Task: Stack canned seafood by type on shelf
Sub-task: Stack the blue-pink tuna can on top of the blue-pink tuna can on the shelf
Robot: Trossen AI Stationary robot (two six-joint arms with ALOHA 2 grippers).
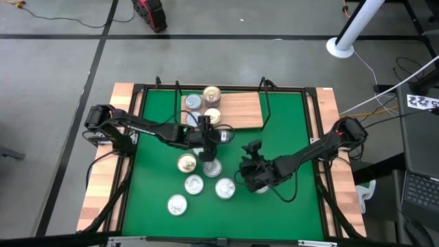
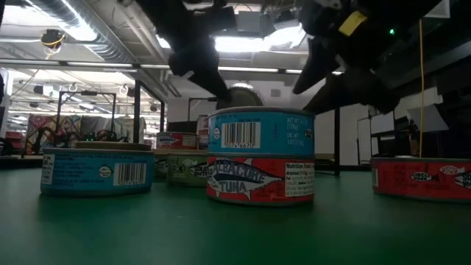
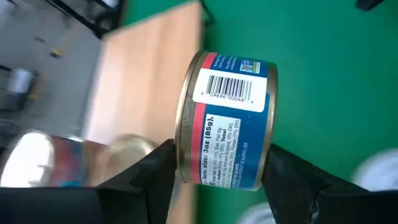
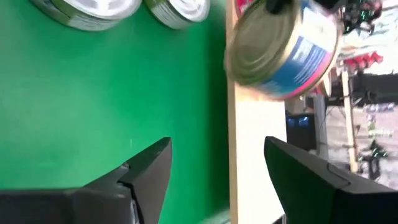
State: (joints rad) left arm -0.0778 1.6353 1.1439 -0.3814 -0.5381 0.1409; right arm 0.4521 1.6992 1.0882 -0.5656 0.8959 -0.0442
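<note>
My left gripper point(image 3: 217, 171) is shut on a canned seafood tin point(image 3: 227, 118) with a blue and red barcode label, above the green mat beside the near edge of the shelf point(image 1: 240, 110). Several silver and gold-lidded tins point(image 1: 212, 96) stand on the shelf's left end. More tins point(image 1: 194, 184) rest on their bases on the mat; in the low view a blue tin sits on top of a red tuna tin point(image 2: 260, 180). My right gripper point(image 4: 217, 162) hovers open over the mat to the right point(image 1: 255, 171), with nothing between its fingers. My left gripper pinches the tin between its two fingers, one on the gold-rimmed lid end point(image 3: 181, 149) and the other on the opposite flat end point(image 3: 268, 155). The tin lies on its side in the hold with its label wall facing the camera, lifted clear of the mat.
A thin black wire frame point(image 1: 264, 86) rises at each end of the shelf. Pale wooden planks point(image 1: 103, 185) border the green mat on both sides. Free mat lies at the right, between the shelf and the right plank point(image 1: 295, 130).
</note>
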